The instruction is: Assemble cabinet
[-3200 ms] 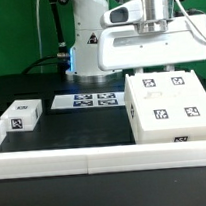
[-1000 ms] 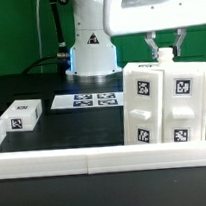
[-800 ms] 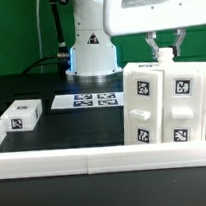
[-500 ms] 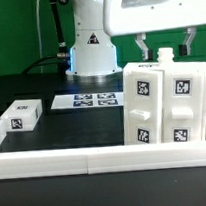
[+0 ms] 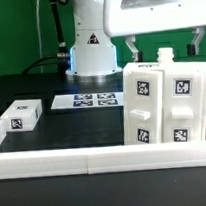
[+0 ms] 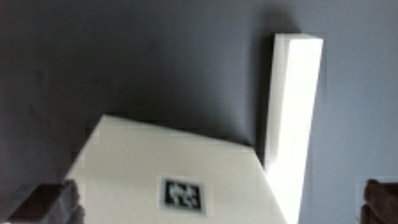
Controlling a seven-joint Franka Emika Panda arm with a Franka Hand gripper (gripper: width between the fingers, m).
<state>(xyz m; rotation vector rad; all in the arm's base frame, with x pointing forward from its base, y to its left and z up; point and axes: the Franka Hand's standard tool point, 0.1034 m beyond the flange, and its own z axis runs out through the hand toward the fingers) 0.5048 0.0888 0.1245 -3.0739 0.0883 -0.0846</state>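
Only labels are square black-and-white tags. One cabinet stands upright on the table at 3 o'clock in the exterior view, four tags on its front. The wrist view shows one more on it. One small block at 9 o'clock, three tags showing. One marker board lies at the cabinet's 9 o'clock. End effector hangs above the cabinet, jaws spread wide, gripping nothing.

The gripper is carried pointing straight down beneath the white arm. The fingers are spread wide apart, gripping nothing, as confirmed in the wrist view.
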